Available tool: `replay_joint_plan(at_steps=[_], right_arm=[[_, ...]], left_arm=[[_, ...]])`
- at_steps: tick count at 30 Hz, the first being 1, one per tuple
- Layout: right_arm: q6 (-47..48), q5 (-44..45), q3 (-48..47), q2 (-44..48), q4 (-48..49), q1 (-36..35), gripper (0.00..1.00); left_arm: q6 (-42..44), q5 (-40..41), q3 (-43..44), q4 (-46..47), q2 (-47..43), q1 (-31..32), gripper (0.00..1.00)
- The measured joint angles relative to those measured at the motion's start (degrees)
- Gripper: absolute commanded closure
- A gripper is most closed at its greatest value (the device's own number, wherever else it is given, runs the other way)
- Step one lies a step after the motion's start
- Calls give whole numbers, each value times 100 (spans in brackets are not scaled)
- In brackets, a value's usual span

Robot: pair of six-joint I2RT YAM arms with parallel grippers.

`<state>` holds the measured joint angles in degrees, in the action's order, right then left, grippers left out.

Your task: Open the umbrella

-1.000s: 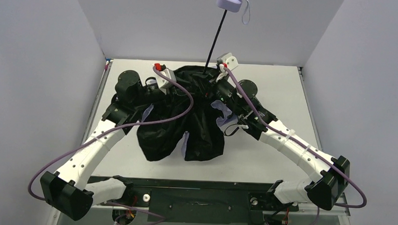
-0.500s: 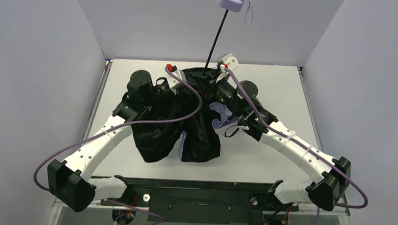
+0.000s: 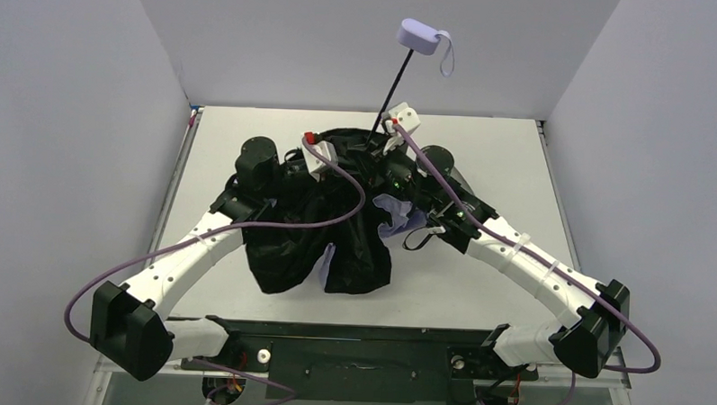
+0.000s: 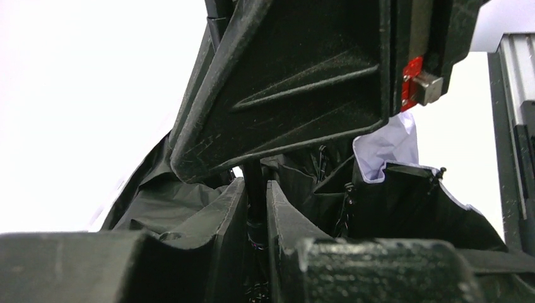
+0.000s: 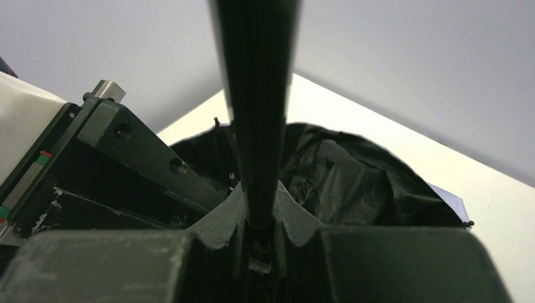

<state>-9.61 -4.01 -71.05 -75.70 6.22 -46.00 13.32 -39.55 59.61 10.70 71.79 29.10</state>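
Observation:
The umbrella is held upside down above the table point(image 3: 501, 153), its slack black canopy point(image 3: 335, 247) showing a few lavender folds. Its thin black shaft point(image 3: 392, 91) rises toward the back wall and ends in the lavender knob handle point(image 3: 421, 36) with its strap. My right gripper point(image 3: 381, 142) is shut on the shaft low down; in the right wrist view the shaft point(image 5: 255, 95) runs up from between the jaws of the right gripper point(image 5: 258, 214). My left gripper point(image 3: 355, 154) comes in from the left, just below the right one. In the left wrist view, this left gripper point(image 4: 255, 202) has both fingers pressed against the shaft point(image 4: 253, 180).
White walls close in the table on three sides. The two arms' purple cables point(image 3: 337, 211) loop over the canopy. In the left wrist view the right gripper's black body point(image 4: 290, 82) hangs close above. A lavender canopy fold point(image 4: 388, 145) sticks up to the right.
My left arm has swung right over the canopy to the shaft and its jaws have closed on it. The shaft has tilted a little, and the handle has shifted slightly.

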Motion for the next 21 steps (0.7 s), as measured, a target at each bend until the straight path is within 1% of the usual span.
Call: replay_joint_plan(at_steps=[10,21], right_arm=[[-146,-48,-96,-107,-450,144,100],[-184,-50,-96,-291,-527,225,100]], left_arm=[[758,-317,-33,-57,284,-57,83],[1368,-490,-74,-98,557,-129,84]])
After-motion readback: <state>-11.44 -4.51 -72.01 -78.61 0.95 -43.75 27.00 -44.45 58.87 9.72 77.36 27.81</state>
